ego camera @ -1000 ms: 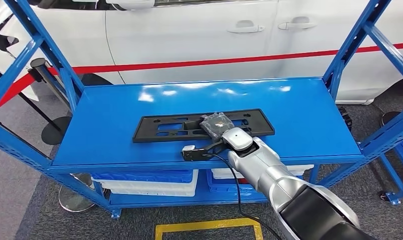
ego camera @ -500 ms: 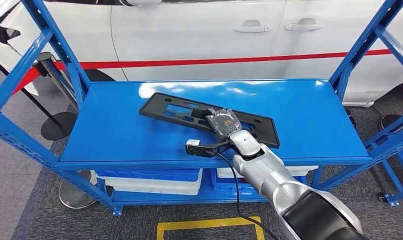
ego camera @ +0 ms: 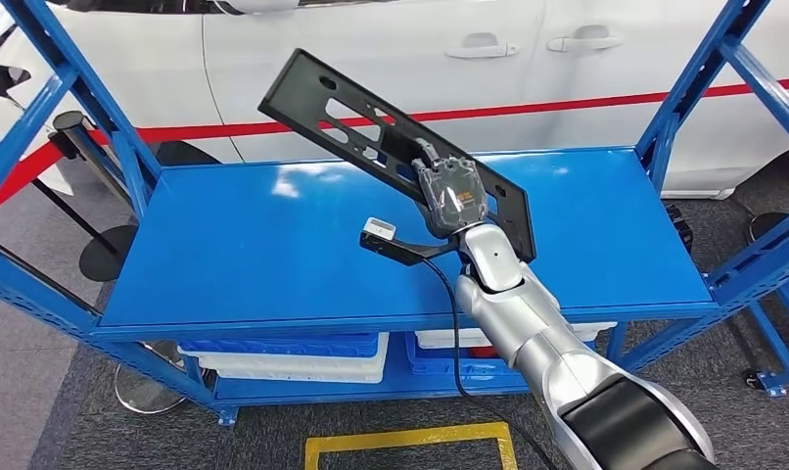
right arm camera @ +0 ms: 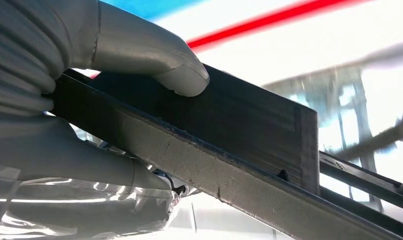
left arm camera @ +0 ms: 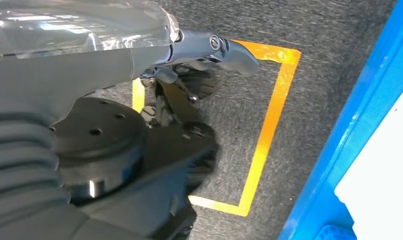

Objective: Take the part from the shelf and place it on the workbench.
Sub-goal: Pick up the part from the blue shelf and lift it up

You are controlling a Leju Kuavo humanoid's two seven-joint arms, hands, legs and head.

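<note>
The part [ego camera: 302,93] is a long flat black plastic plate with cutouts. My right hand [ego camera: 451,196] grips it near its middle and holds it tilted in the air above the blue shelf [ego camera: 273,255], its far end raised toward the white car. In the right wrist view, the thumb of my right hand [right arm camera: 39,50] presses on the part's [right arm camera: 249,130] dark face, with the other fingers under its edge. My left hand [left arm camera: 189,65] hangs over the floor, holding nothing, its thumb out straight.
Blue shelf uprights [ego camera: 684,93] stand at both sides. A white car [ego camera: 391,59] with a red barrier belt in front is close behind. White and blue bins [ego camera: 293,357] sit on the lower shelf. A yellow floor marking [ego camera: 410,441] lies in front, and a black stanchion [ego camera: 77,137] stands at left.
My right hand has lifted the part off the shelf surface. The part now hangs tilted in the air, with its far end swung up and back toward the car.
</note>
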